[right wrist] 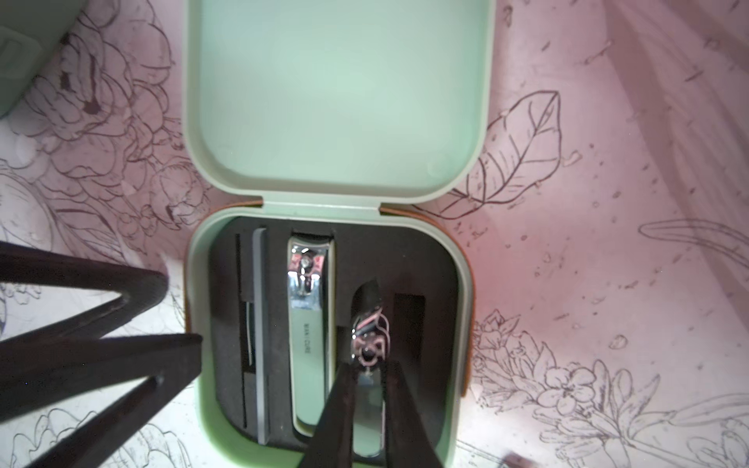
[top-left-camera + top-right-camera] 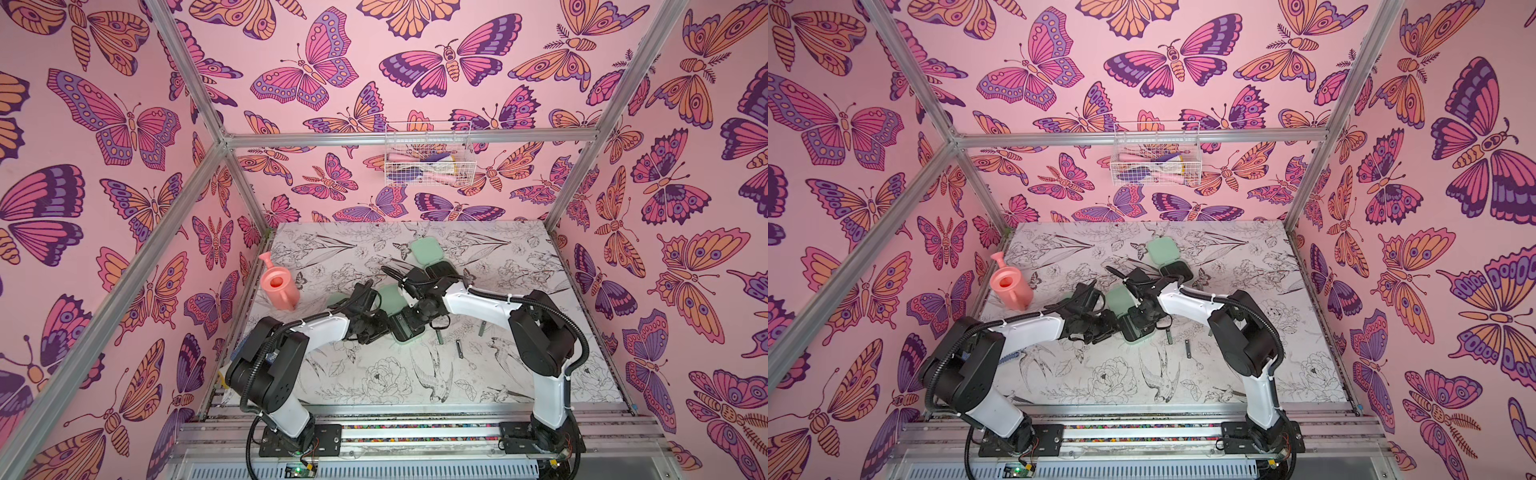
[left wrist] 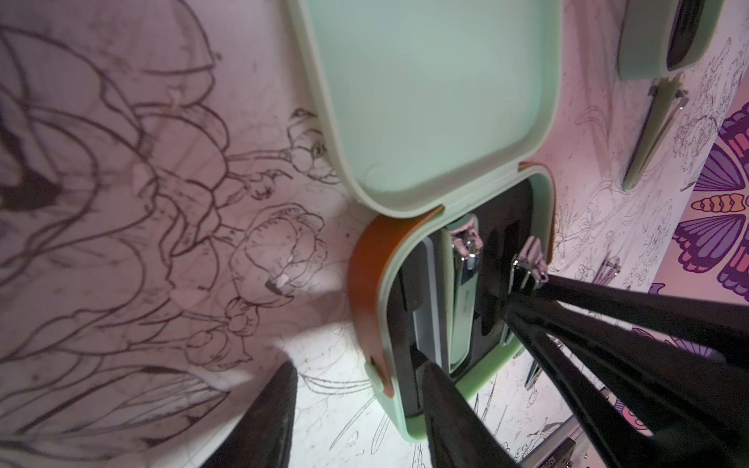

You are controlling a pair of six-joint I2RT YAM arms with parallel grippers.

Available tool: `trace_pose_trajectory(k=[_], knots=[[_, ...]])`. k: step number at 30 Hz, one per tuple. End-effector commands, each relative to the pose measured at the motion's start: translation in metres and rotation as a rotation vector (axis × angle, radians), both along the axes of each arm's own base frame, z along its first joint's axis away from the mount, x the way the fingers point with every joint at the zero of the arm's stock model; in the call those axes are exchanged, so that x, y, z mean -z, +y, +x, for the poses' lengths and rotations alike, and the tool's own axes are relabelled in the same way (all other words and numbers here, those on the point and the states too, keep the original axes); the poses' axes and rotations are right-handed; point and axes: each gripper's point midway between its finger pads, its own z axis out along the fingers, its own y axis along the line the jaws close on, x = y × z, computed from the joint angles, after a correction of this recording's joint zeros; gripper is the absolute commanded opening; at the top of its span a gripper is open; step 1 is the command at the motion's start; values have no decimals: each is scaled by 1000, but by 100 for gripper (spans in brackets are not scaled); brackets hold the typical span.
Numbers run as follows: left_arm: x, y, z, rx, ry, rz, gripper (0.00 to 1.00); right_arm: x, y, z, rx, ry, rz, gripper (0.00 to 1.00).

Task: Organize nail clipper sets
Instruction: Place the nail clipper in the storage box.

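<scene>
An open mint-green case (image 1: pixel 462 283) lies mid-table, its lid (image 1: pixel 336 93) flat and its black tray holding a large clipper (image 1: pixel 310 324) and a grey file (image 1: pixel 261 324). My right gripper (image 1: pixel 367 377) is shut on a small metal clipper (image 1: pixel 369 328), held over a slot in the tray. My left gripper (image 3: pixel 356 364) is open and straddles the case's side wall, one finger (image 1: pixel 190 344) at the rim, the other outside. In both top views the grippers (image 2: pixel 388 328) (image 2: pixel 411 322) meet over this case (image 2: pixel 1136 336). A second open case (image 2: pixel 424 251) lies behind.
A pink watering can (image 2: pixel 278 286) stands at the left. Loose slim tools (image 2: pixel 458 348) (image 2: pixel 482 328) lie on the table to the right of the case. A bit of another green case (image 2: pixel 336 300) shows behind the left gripper. A wire basket (image 2: pixel 428 162) hangs on the back wall.
</scene>
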Motion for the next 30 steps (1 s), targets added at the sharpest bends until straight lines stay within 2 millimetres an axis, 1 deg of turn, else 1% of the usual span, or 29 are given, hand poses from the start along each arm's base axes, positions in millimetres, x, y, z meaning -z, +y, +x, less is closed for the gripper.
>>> trace_pose_trajectory(k=[1, 13, 20, 24, 30], knots=[[15, 4, -11, 1, 55, 27, 53, -1, 10, -2, -32, 0, 13, 5], [17, 5, -13, 2, 60, 30, 53, 15, 4, -4, -45, 20, -36, 5], [18, 6, -14, 1, 63, 33, 53, 16, -3, -4, -37, 13, -73, 4], [19, 6, -14, -1, 63, 33, 53, 17, 0, -2, -15, 22, -60, 4], [18, 5, -14, 0, 63, 30, 53, 24, 7, -7, 24, 56, -40, 3]])
